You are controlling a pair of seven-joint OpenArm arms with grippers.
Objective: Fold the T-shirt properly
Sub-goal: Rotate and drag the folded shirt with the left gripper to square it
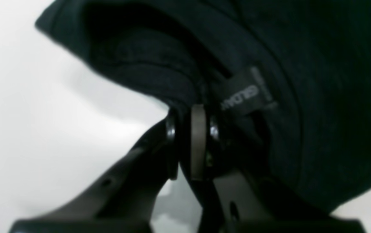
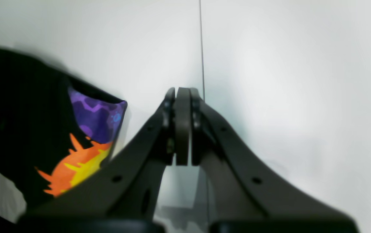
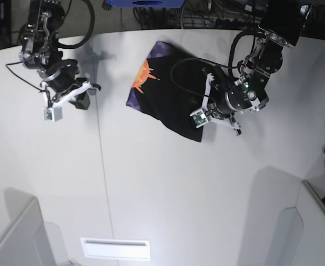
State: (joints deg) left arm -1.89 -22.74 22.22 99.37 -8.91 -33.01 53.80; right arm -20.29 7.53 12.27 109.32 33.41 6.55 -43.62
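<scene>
The black T-shirt (image 3: 176,97) lies folded over at the back middle of the white table (image 3: 168,188), with its purple-and-orange print (image 3: 142,75) showing along its left edge. In the left wrist view my left gripper (image 1: 188,136) is shut on black cloth of the T-shirt (image 1: 318,81) right beside the neck tag (image 1: 248,94). In the base view the left gripper (image 3: 209,105) sits at the shirt's right edge. My right gripper (image 2: 182,97) is shut and empty above bare table, with the print (image 2: 88,139) to its left. In the base view the right gripper (image 3: 90,91) is well left of the shirt.
A thin seam (image 3: 102,166) runs across the table from back to front, and it also shows in the right wrist view (image 2: 201,48). A white strip (image 3: 115,249) lies near the front edge. Cables and gear (image 3: 207,11) stand behind the table.
</scene>
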